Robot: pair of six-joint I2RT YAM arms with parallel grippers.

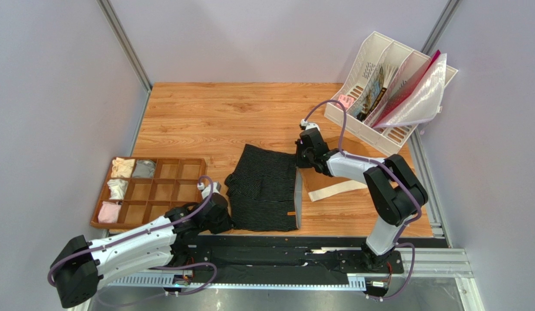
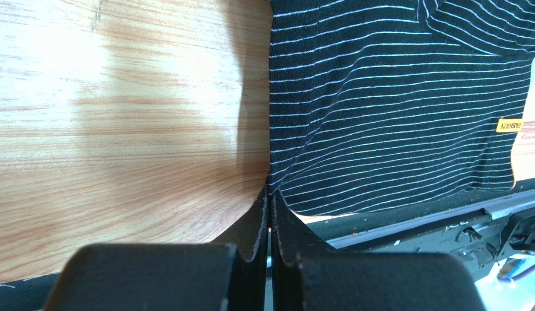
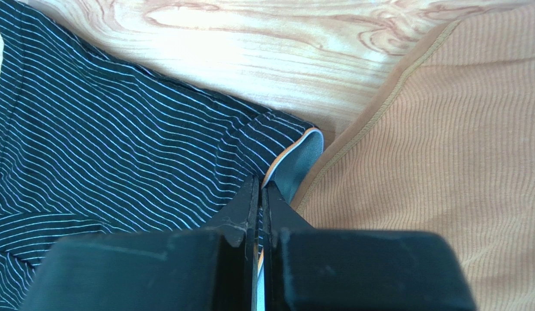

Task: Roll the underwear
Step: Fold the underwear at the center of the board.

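A wooden compartment tray [image 1: 160, 160] sits at the left of the surface [image 1: 205, 110]. The jaws of the left gripper [image 2: 270, 194] are pinched together on the lower left edge of the underwear [image 1: 267, 188], which is black with fine pale stripes and lies flat at centre frame. The jaws of the right gripper [image 3: 260, 194] are clamped on its grey waistband corner, just beside brown briefs [image 3: 445, 162]. A white file rack [image 1: 374, 58] stands upper right.

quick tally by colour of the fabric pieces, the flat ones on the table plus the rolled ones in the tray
black pinstriped fabric briefs with grey waistband: 1
plain brown briefs with cream waistband: 1
cream rolled bundle: 1
grey rolled bundle: 1
white rolled bundle: 1
pink rolled bundle: 1
total: 6
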